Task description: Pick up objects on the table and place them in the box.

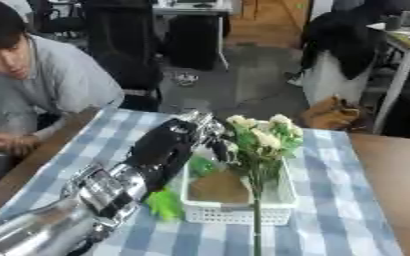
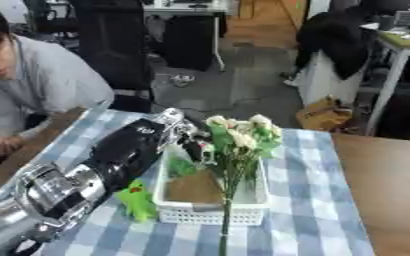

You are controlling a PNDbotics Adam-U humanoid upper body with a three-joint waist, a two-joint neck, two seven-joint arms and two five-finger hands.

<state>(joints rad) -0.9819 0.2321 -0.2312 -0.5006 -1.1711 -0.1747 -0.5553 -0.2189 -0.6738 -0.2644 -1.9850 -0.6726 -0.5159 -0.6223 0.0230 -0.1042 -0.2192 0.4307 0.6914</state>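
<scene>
The white slotted plastic box (image 1: 236, 210) sat mid-table on the blue-and-white checked cloth (image 1: 340, 200), bare cloth to its right. White artificial flowers (image 1: 263, 134) rose over it; a green toy (image 2: 137, 200) touched its left wall. The left hand (image 1: 210, 134) reached over the far rim, grip unclear.

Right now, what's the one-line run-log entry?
left hand: over box's far-left corner, fingers unclear | box: brown and green items inside | flowers: upright at box | green toy: left of box
</scene>
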